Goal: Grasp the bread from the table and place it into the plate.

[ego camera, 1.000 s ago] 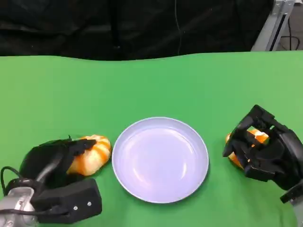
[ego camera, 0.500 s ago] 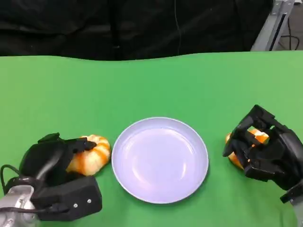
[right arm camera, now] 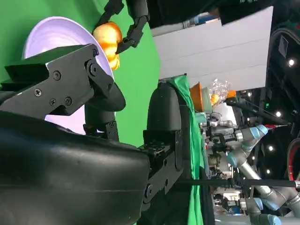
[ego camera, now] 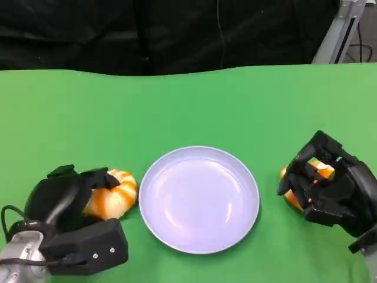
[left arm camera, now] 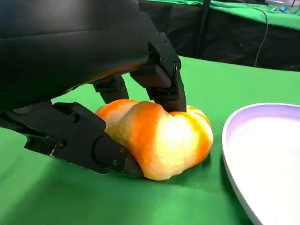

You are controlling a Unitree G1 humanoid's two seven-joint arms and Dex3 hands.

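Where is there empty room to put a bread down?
The plate holds nothing. The green table is bare between the plate and its far edge. It is crowded beside the plate: the left hand grips one bread, and the right hand covers the other bread.

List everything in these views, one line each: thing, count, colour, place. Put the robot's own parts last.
plate: one, pale lilac-white, centre of the table, nothing in it.
left bread: one, orange and cream, on the table just left of the plate, inside the left hand's fingers.
right bread: one, orange and cream, right of the plate, mostly hidden by the right hand.
table: one, green cloth top, black backdrop behind it.
metal stand: one, grey, far right corner beyond the table.
left hand: one, black, lower left, fingers closed on the left bread, as the left wrist view shows.
right hand: one, black, lower right, fingers wrapped over the right bread.
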